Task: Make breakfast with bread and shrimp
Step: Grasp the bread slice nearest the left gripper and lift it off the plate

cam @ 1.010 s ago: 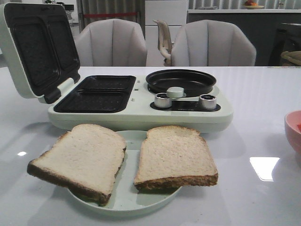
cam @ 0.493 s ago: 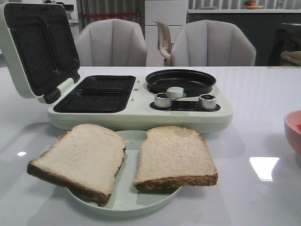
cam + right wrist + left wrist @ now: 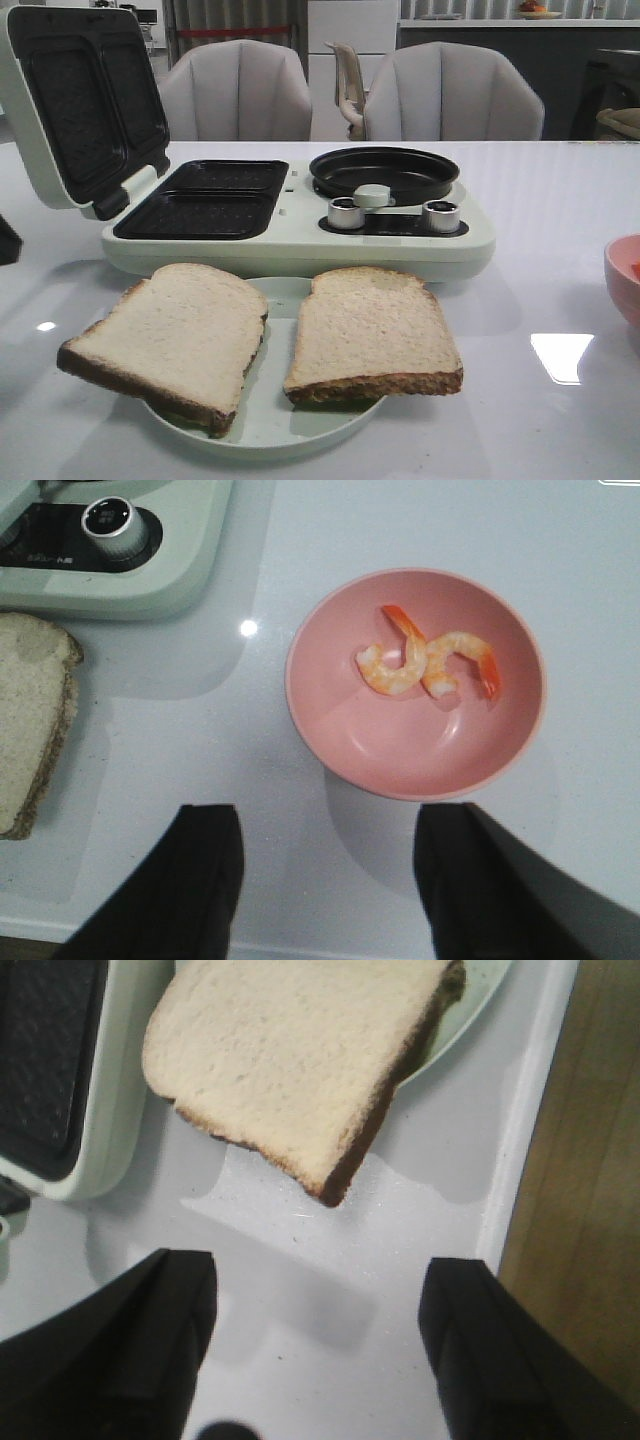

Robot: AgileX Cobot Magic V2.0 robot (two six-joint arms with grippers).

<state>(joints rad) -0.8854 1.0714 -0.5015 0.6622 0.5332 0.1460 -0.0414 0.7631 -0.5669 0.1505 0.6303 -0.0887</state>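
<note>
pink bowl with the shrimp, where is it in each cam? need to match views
Front view: only the rim of the pink bowl shows, cut off at the right edge, right of the breakfast maker.
Left wrist view: not in it.
Right wrist view: whole bowl near centre, two shrimp inside, beyond the open fingers.
Shared landmark: the maker's right-hand silver knob.

left gripper (image 3: 315, 1345): jaws apart, holding nothing | right gripper (image 3: 325, 880): jaws apart, holding nothing
</note>
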